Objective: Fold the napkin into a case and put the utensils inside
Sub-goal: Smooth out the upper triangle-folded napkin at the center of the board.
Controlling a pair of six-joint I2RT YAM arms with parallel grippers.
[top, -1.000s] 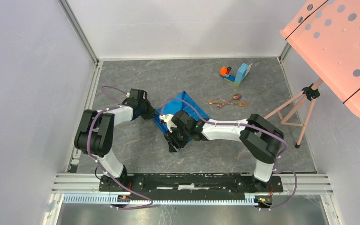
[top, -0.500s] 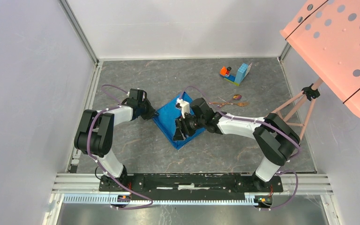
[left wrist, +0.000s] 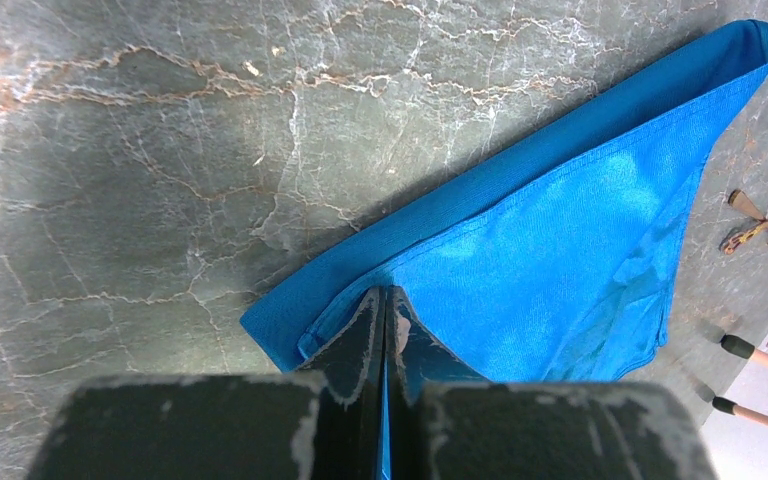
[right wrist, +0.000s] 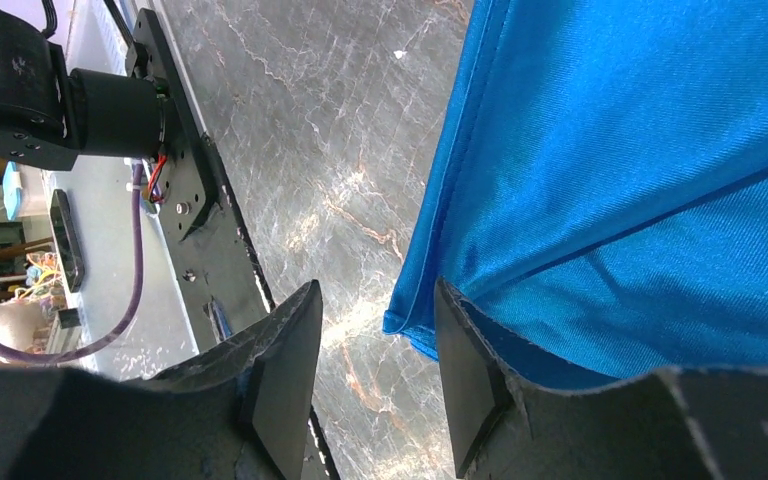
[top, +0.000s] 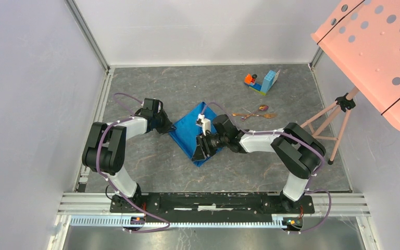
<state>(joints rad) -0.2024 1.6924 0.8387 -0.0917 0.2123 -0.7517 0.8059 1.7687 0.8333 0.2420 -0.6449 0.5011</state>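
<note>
One blue napkin (top: 186,133) is lying folded mid-desk (top: 151,161). The left fingers (left wrist: 365,330) are pinching shut on its left corner. The right fingers (right wrist: 285,370) are hanging apart at its near corner, with the cloth edge brushing one of them. Looks like three copper utensils (top: 253,113) are lying crossed off to its right, with the right arm stretching past in front. One toy block piece (top: 263,83) and one pink stand (top: 333,117) are sitting further out.

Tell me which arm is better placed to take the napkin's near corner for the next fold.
Right, likely. The right gripper is open, with the near corner of the napkin between its fingers. The left gripper is shut on the cloth's left corner, pinning it.
</note>
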